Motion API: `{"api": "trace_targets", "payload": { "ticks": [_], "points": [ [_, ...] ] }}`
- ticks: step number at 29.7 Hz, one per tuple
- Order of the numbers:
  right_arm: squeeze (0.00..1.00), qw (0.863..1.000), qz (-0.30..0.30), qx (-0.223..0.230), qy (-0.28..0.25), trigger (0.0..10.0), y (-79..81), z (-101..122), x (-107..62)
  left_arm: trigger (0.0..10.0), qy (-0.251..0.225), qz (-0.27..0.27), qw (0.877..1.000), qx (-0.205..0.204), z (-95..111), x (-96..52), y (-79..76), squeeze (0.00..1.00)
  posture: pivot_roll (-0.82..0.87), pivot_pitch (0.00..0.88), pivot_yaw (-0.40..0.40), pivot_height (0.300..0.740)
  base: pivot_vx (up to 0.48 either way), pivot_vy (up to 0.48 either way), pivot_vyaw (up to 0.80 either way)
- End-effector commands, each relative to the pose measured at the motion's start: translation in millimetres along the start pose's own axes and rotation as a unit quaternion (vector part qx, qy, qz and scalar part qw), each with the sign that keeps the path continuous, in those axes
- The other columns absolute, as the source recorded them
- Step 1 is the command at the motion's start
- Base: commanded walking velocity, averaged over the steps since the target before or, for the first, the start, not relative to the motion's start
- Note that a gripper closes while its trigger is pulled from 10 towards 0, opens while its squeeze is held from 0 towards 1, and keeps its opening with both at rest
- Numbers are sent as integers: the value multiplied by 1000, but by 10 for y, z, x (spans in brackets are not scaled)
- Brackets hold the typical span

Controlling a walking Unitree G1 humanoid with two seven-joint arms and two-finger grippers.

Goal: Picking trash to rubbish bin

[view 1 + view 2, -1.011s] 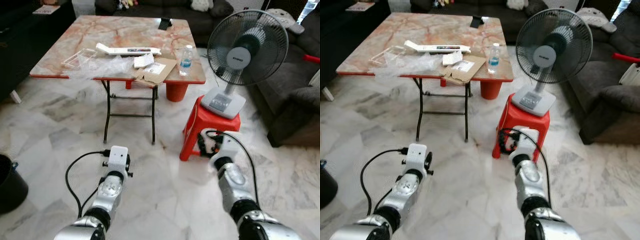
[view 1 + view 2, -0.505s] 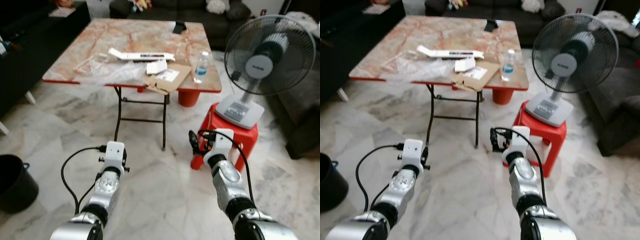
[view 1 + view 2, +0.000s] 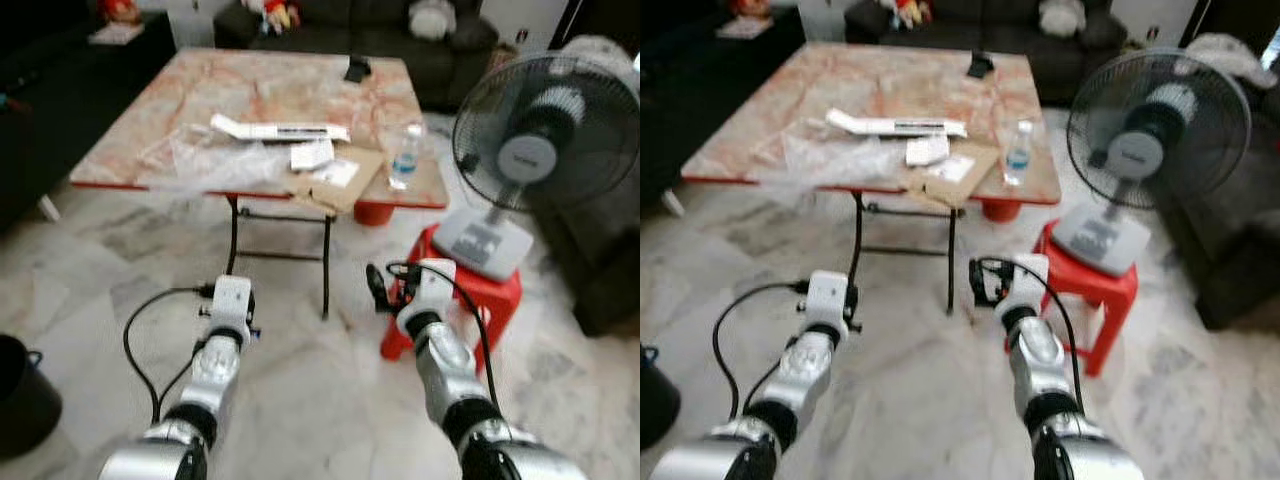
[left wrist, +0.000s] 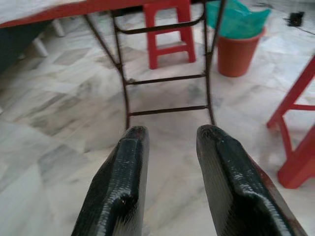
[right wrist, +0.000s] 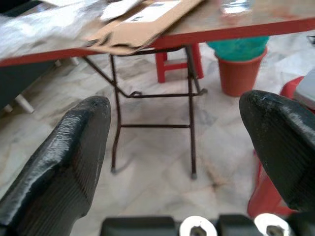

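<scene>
Closer now, the table [image 3: 130, 165] fills more of the head view as the robot walks up. Trash lies near its front edge: plastic wrap [image 3: 215, 160], cardboard [image 3: 335, 185], a bottle [image 3: 403, 160]. Both hands are held low and carry nothing: left hand [image 4: 170, 142] a little apart, right hand [image 5: 177, 128] spread wide. A black bin [image 3: 22, 400] stands far left. Bare floor leaves walking room; a fan [image 3: 530, 130] on a red stool [image 3: 500, 290] crowds the right.

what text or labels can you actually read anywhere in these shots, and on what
None can be read.
Fan: a label on its hub, too blurred.
Water bottle: a label band, too small.
Long white box: a dark printed strip, illegible.
White paper and the slip on the cardboard: print too small.
Fan base: panel markings blurred.
</scene>
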State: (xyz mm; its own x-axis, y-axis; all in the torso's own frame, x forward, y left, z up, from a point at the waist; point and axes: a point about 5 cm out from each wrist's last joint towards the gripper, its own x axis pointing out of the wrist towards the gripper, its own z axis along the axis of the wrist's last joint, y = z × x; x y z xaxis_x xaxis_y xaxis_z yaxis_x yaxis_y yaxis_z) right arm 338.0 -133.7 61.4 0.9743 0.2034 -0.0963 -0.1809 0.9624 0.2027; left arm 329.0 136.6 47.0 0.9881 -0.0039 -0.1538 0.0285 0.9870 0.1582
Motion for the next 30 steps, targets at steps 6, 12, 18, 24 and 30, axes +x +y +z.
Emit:
{"api": "trace_targets", "payload": {
  "ticks": [6,12,18,24,30],
  "points": [
    [0,1000,0,-9,-9,10000,-42,55,6,10000,-18,-7,1000,1,92,33,-68,0,-60,4,-45,740,390,0,749],
    [0,1000,3,-3,-7,10000,-33,42,4,10000,-29,-6,1000,7,129,43,-64,0,-62,11,-45,740,389,0,0],
    [0,1000,18,-4,-10,10000,29,55,21,10000,-34,-4,999,6,156,54,-62,0,-58,16,-44,740,390,0,0],
    [0,999,31,-14,-19,10000,97,91,47,10000,17,-15,1000,19,-89,-44,-60,0,-56,16,-41,740,389,0,74],
    [0,999,34,-15,-23,10000,99,118,57,10000,67,-17,997,37,-356,-185,-14,0,-60,18,-40,740,385,0,645]
  ]
}}
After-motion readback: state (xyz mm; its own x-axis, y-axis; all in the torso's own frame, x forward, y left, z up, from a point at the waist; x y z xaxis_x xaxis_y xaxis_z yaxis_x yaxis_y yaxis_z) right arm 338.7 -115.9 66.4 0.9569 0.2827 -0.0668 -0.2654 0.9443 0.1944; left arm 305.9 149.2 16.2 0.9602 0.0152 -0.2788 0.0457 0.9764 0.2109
